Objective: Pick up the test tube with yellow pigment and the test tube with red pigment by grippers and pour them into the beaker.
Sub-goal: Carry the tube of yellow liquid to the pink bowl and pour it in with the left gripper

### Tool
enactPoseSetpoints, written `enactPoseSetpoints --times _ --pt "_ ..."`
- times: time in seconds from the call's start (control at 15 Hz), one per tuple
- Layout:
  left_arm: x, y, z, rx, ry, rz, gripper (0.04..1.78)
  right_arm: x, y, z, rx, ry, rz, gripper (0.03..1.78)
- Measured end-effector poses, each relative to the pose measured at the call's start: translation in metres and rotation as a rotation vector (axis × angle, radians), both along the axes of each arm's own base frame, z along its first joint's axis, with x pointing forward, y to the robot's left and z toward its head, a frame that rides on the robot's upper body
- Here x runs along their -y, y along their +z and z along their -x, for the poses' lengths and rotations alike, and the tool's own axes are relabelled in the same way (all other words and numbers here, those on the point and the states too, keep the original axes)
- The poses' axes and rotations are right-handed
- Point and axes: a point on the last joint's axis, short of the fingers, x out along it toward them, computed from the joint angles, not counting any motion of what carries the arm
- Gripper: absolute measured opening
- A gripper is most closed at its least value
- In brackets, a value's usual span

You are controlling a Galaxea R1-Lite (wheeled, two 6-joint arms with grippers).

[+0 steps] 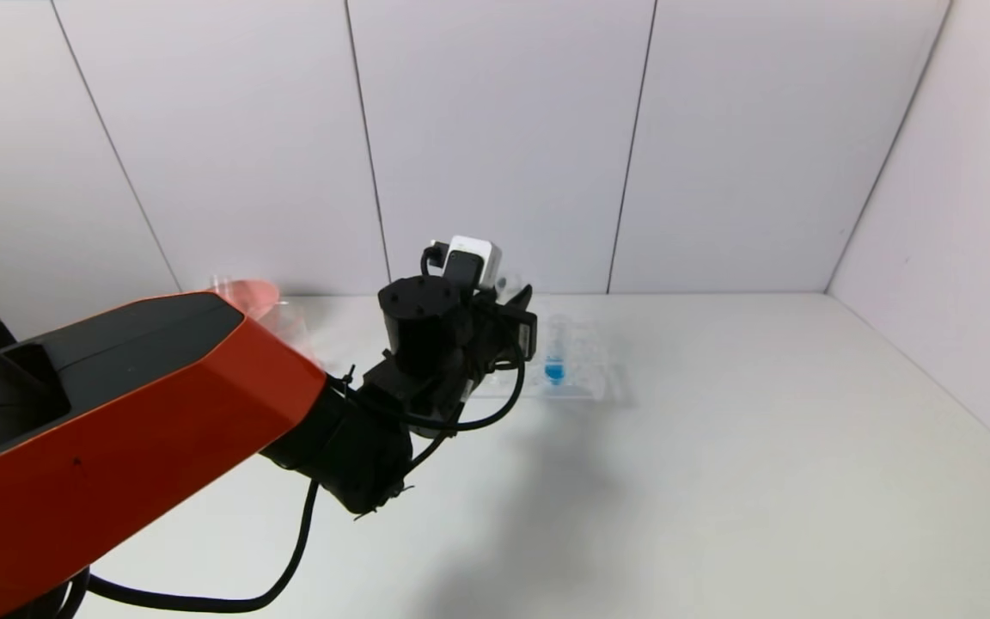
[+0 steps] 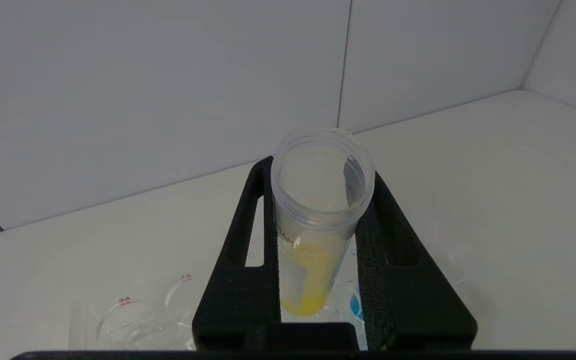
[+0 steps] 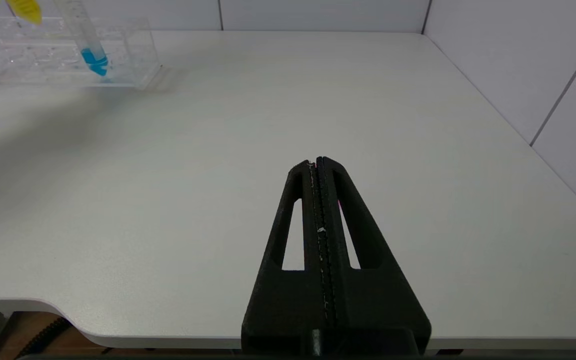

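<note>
My left gripper [image 2: 320, 170] is shut on the test tube with yellow pigment [image 2: 313, 250], a clear tube standing upright between the black fingers with yellow liquid in its bottom. In the head view this gripper [image 1: 512, 314] hangs over the left end of the clear rack [image 1: 585, 378]. The tube's yellow tip [image 3: 24, 10] also shows above the rack in the right wrist view. My right gripper [image 3: 316, 161] is shut and empty, low over the table's near edge. A faint clear shape [image 1: 293, 331] beside the pink bowl may be the beaker. The test tube with red pigment is out of view.
A tube with blue liquid [image 1: 554, 368] stands in the rack's right part, close beside the lifted tube. The pink bowl [image 1: 247, 295] sits at the back left, partly behind my left arm. White walls close the table at the back and right.
</note>
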Motion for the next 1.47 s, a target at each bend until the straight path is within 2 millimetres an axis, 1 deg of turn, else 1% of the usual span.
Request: enactPoseSetpoints --times 0.2,0.33,0.53,0.73,0.93,1.13,1.27,1.47 --pt "-0.002 0.003 -0.001 0.019 0.008 -0.007 0.45 0.000 0.000 0.000 0.000 0.000 0.000 0.11" --pt "-0.004 0.010 0.001 0.029 0.009 -0.009 0.45 0.000 0.000 0.000 0.000 0.000 0.000 0.11" --pt "-0.014 0.027 0.006 0.032 0.023 -0.024 0.45 0.000 0.000 0.000 0.000 0.000 0.000 0.11" --pt "-0.032 0.053 0.015 0.000 0.044 -0.052 0.45 0.000 0.000 0.000 0.000 0.000 0.000 0.11" --pt "-0.058 0.082 0.024 -0.050 0.079 -0.089 0.45 0.000 0.000 0.000 0.000 0.000 0.000 0.11" --pt "-0.095 0.107 0.028 -0.113 0.137 -0.116 0.45 0.000 0.000 0.000 0.000 0.000 0.000 0.11" --pt "-0.120 0.121 0.029 -0.139 0.183 -0.115 0.45 0.000 0.000 0.000 0.000 0.000 0.000 0.11" --pt "-0.154 0.138 0.034 -0.163 0.239 -0.111 0.45 0.000 0.000 0.000 0.000 0.000 0.000 0.11"
